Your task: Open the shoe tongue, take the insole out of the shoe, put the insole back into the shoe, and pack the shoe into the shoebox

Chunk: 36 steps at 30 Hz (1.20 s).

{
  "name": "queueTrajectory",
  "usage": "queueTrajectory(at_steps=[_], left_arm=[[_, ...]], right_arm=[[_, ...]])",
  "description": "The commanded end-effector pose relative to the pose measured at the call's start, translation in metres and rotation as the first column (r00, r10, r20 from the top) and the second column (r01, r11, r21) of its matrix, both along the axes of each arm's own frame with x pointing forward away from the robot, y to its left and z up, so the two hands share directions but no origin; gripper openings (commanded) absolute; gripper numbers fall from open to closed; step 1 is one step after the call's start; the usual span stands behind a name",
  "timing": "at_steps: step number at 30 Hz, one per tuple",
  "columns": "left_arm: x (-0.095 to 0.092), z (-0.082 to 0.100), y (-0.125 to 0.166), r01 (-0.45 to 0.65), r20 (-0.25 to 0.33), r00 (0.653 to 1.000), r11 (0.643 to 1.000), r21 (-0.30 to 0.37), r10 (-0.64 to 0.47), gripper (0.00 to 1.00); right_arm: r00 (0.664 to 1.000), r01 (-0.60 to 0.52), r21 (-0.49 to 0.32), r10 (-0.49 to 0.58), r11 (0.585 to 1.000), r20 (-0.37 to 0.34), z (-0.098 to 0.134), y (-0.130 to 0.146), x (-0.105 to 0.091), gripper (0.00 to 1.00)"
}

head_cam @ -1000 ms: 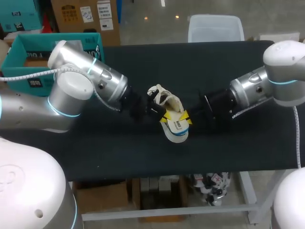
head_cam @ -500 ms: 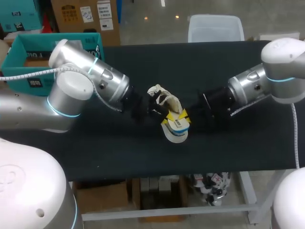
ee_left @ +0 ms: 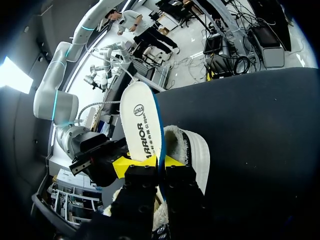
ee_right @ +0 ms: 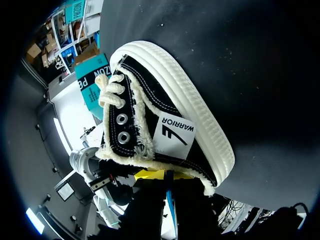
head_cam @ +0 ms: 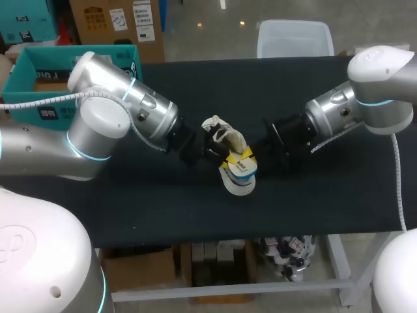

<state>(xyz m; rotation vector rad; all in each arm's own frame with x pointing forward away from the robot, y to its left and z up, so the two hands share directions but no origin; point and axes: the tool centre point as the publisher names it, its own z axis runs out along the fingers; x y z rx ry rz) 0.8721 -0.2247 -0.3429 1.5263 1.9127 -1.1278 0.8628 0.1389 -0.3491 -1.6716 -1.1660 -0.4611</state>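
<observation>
Insole [ee_left: 141, 122] rises ahead of the left gripper [ee_left: 161, 167], clamped between its fingers, out of the shoe [ee_right: 165, 125]; the right gripper [ee_right: 167, 182] pinches its edge too. Light and floppy, it seems best held across the flat near one end

Overhead light; the matt black table [head_cam: 163, 208] soaks it up, showing hardly any shadow. Sheen lies on the left arm [head_cam: 124, 111] at nine o'clock, the right arm [head_cam: 339, 107] at two. The white insole [ee_left: 141, 125] glares; the left gripper [ee_left: 159, 162] seems lost in shade.
</observation>
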Motion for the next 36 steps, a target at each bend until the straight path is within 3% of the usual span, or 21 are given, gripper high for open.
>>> queueTrajectory(at_steps=[1,12,15,16,17,20,23,35,36], left_arm=[[0.002,-0.006,-0.004,-0.024,0.006,1.000,1.000,0.002,0.024,0.00],[0.010,-0.013,-0.003,-0.047,-0.009,0.999,0.999,0.001,0.047,0.00],[0.008,-0.011,-0.001,-0.047,-0.011,0.999,0.999,-0.007,0.047,0.00],[0.008,-0.010,0.000,-0.047,-0.012,0.999,0.999,-0.010,0.047,0.00],[0.007,-0.010,0.000,-0.047,-0.012,0.999,0.999,-0.011,0.047,0.00],[0.007,-0.008,0.001,-0.048,-0.009,0.999,0.999,-0.015,0.048,0.00],[0.006,-0.008,0.002,-0.050,-0.007,0.999,0.999,-0.017,0.049,0.00],[0.004,-0.010,-0.001,-0.045,-0.009,0.999,0.999,-0.016,0.045,0.00],[0.004,-0.010,-0.001,-0.046,-0.009,0.999,0.999,-0.016,0.045,0.00]], right_arm=[[1.000,0.001,-0.007,-0.001,1.000,-0.022,-0.007,0.004,0.010,0.00],[0.999,0.028,-0.017,-0.029,0.999,-0.043,-0.009,0.000,0.006,0.00],[0.999,0.040,-0.012,-0.040,0.999,-0.030,-0.004,-0.002,0.001,0.60],[0.999,0.041,-0.009,-0.041,0.999,-0.025,-0.002,-0.003,-0.002,0.73],[0.999,0.044,-0.009,-0.044,0.999,-0.019,0.000,-0.005,-0.005,0.76],[0.998,0.064,0.005,-0.064,0.998,-0.014,0.001,-0.013,-0.011,0.69],[0.997,0.072,0.023,-0.072,0.997,-0.014,0.000,-0.019,-0.014,0.49],[0.999,0.043,0.061,-0.042,0.997,-0.011,-0.002,-0.015,-0.015,0.16],[0.999,0.041,0.066,-0.041,0.997,-0.008,-0.002,-0.015,-0.015,0.08]])
